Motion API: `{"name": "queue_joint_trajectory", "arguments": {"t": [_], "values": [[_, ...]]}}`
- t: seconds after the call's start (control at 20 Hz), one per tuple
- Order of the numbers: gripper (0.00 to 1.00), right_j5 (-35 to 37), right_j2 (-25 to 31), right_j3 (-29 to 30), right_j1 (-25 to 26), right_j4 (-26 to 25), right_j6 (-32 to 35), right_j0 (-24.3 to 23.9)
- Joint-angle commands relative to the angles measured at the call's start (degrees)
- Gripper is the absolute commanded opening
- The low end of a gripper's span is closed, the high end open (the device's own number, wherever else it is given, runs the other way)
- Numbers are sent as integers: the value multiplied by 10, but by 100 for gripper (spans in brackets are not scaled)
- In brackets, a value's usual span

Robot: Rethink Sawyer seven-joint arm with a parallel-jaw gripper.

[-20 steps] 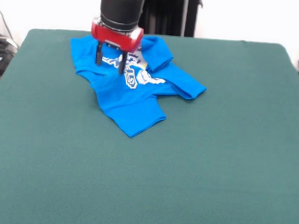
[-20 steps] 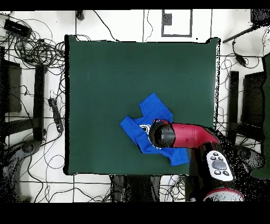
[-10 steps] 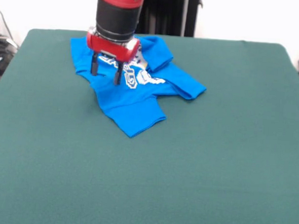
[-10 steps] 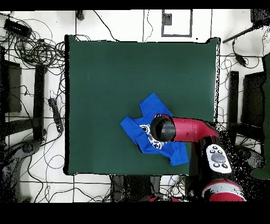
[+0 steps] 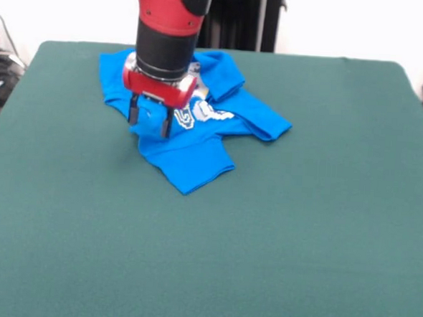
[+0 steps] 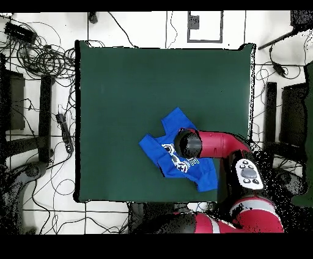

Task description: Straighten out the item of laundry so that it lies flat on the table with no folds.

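The item of laundry [image 5: 198,147] is a bright blue T-shirt with a white print, lying crumpled and folded on the dark green table [image 5: 279,234] at the far left in the front view. My gripper [image 5: 148,124] hangs open just over the shirt's left part, its two dark fingers [image 5: 133,114] apart with nothing between them. From overhead the shirt [image 6: 160,151] lies near the table's [image 6: 122,91] bottom edge, and the arm's red and black wrist covers its right middle, hiding the gripper itself.
Cables and dark stands [image 6: 36,79] lie on the floor around the table. The arm's red link [image 6: 220,143] reaches in from the bottom right overhead.
The gripper has moved toward the camera and lower over the shirt, from its collar area to its left middle. It stayed open. The shirt has changed shape only a little, at its left edge by the fingers.
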Motion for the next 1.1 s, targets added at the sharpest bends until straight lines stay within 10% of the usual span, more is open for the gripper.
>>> {"name": "queue_joint_trajectory", "arguments": {"t": [0.05, 0.45, 0.5, 1.1], "values": [[100, 22, 72, -35, 37, 21, 19, 26], [100, -25, 57, -24, 50, 10, 42, 32], [0, -41, 51, -21, 50, 10, 54, 35], [0, -8, 61, -18, 47, 12, 29, 26]]}}
